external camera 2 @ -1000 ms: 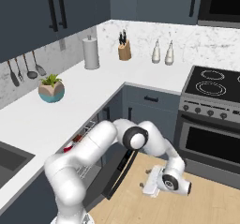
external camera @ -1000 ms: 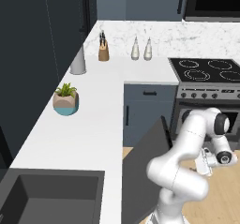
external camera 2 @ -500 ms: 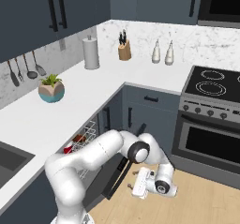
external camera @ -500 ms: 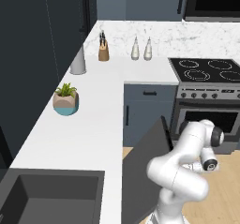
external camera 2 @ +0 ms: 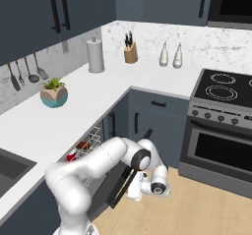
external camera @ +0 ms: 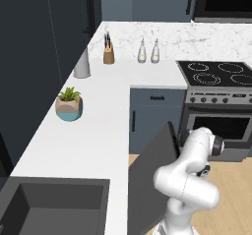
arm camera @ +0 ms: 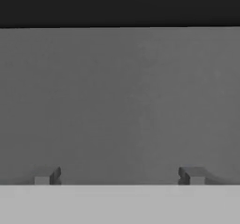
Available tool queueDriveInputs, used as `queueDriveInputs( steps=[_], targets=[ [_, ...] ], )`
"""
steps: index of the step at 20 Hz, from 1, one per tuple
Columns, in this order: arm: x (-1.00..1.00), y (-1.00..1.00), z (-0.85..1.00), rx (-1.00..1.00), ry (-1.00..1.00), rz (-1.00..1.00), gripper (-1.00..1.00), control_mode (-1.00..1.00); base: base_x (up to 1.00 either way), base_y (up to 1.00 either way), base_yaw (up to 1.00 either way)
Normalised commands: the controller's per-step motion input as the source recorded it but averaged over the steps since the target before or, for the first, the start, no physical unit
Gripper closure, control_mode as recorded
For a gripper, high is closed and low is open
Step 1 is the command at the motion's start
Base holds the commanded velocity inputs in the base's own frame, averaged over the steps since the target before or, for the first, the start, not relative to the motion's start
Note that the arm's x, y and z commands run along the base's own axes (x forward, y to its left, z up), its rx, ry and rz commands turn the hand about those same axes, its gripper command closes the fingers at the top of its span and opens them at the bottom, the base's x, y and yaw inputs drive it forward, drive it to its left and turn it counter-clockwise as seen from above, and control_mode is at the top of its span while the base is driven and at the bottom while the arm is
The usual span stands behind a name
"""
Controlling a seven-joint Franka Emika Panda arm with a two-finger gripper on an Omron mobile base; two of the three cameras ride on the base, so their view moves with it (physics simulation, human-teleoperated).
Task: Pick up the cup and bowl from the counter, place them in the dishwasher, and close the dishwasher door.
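Closing is what remains: red cup sits racked, dishwasher door half-raised, wide empty gripper against it.

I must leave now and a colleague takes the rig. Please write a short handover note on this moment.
Gripper: open, holding nothing, against the outer face of the dishwasher door.
Cup: something red lies in the dishwasher rack; it is likely the cup. The bowl I cannot tell apart there.
Counter: no cup or bowl left on it.
Door: partly raised, not shut.
Done: the loading, it seems.
Left: push the door fully closed.
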Motion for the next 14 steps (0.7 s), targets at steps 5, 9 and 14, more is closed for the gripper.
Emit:
queueDriveInputs(
  steps=[5, 9, 14],
  targets=[
    [0.0, 0.81, 0.6, 0.15, -0.17, 0.05, -1.0, -1.0, 0.0, 0.0, 0.0],
    [0.0, 1.0, 0.6, 0.11, -0.24, 0.01, -1.0, -1.0, 0.0, 0.0, 0.0],
    [0.0, 1.0, 0.51, 0.11, -0.33, 0.0, -1.0, -1.0, 0.0, 0.0, 0.0]
  ],
)
